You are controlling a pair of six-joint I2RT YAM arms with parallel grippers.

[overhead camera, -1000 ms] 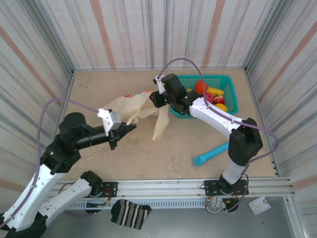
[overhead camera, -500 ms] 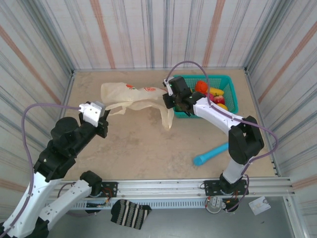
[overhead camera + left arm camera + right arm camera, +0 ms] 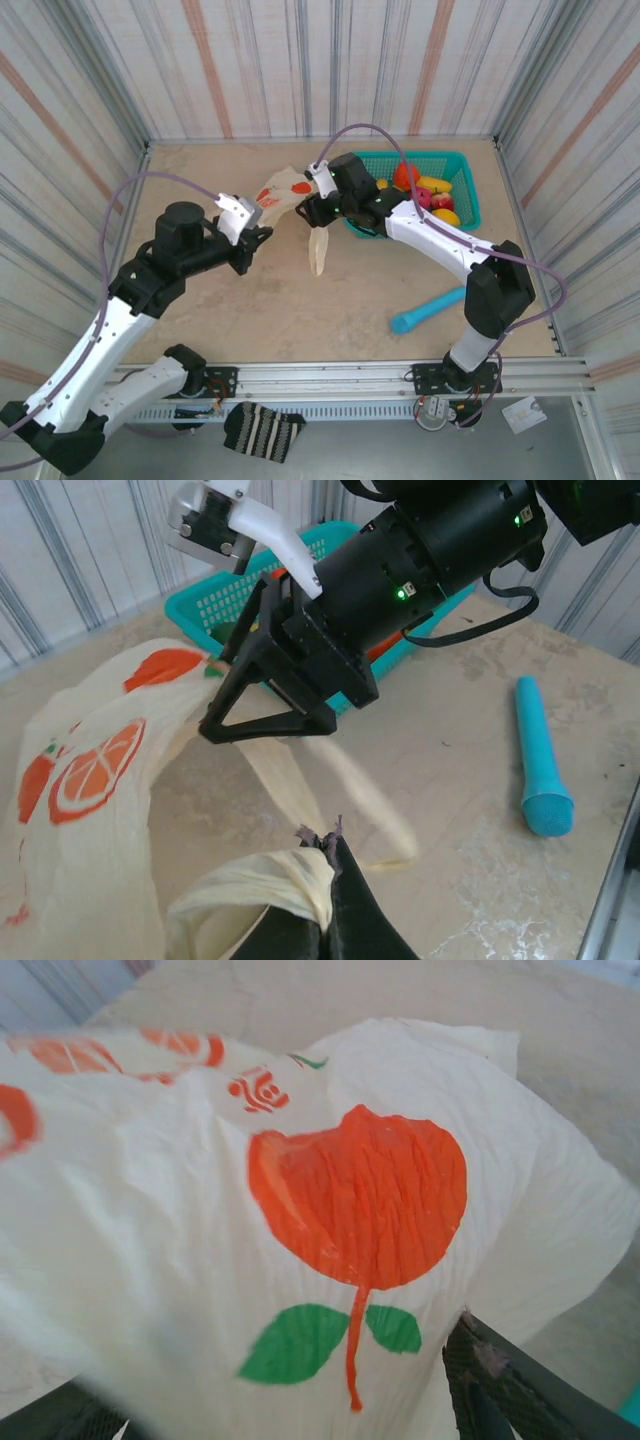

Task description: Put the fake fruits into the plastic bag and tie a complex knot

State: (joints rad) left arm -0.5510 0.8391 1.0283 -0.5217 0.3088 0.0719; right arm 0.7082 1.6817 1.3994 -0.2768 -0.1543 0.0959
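The plastic bag (image 3: 283, 189), cream with orange fruit prints, hangs bunched between my two grippers, one handle (image 3: 318, 250) drooping to the table. My left gripper (image 3: 258, 240) (image 3: 330, 850) is shut on a twisted strip of the plastic bag (image 3: 265, 880). My right gripper (image 3: 308, 207) (image 3: 285, 1370) stands open, its fingers (image 3: 505, 1380) wide apart with the plastic bag (image 3: 350, 1210) draped across them. In the left wrist view, my right gripper (image 3: 250, 715) touches the plastic bag (image 3: 95, 770). The fake fruits (image 3: 430, 195), red, orange and yellow, lie in the teal basket (image 3: 466, 173).
A blue cylindrical stick (image 3: 425, 310) (image 3: 540, 765) lies on the table at the near right. The teal basket (image 3: 215, 605) stands just behind my right arm. Striped walls close in the table on three sides.
My left gripper swung right and forward towards the right gripper, keeping hold of the bag. The bag went from stretched out leftwards to bunched. The right gripper shifted slightly left.
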